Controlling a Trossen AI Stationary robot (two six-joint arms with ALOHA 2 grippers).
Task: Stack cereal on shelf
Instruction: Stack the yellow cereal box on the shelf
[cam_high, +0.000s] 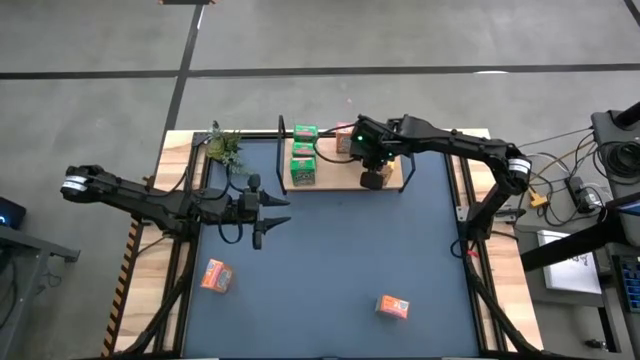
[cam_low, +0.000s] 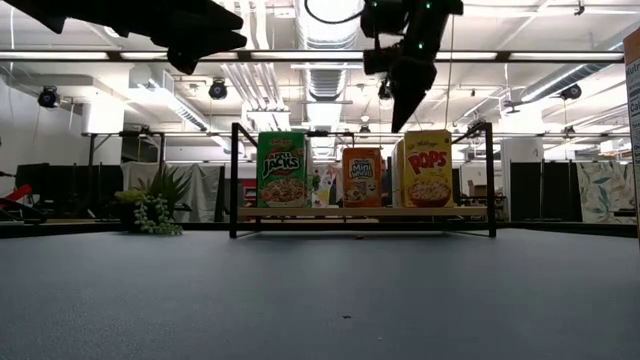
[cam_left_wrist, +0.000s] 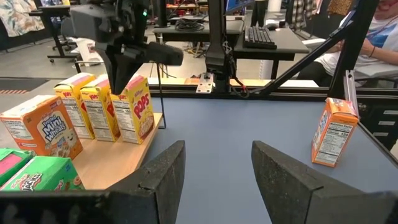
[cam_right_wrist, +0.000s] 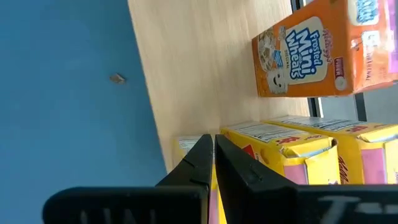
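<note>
Wooden shelf (cam_high: 340, 178) with cereal boxes (cam_high: 303, 160)

Box count coming in: nine in all. Three green boxes (cam_high: 302, 152). Three yellow boxes (cam_left_wrist: 134, 111), right by the fingers of the right gripper (cam_high: 372, 180). Three orange boxes (cam_left_wrist: 43, 129): one near those fingers, two well apart from them and from the left gripper (cam_high: 275, 212). One shelf (cam_high: 340, 178), one plant (cam_high: 224, 146), two grippers.
</note>
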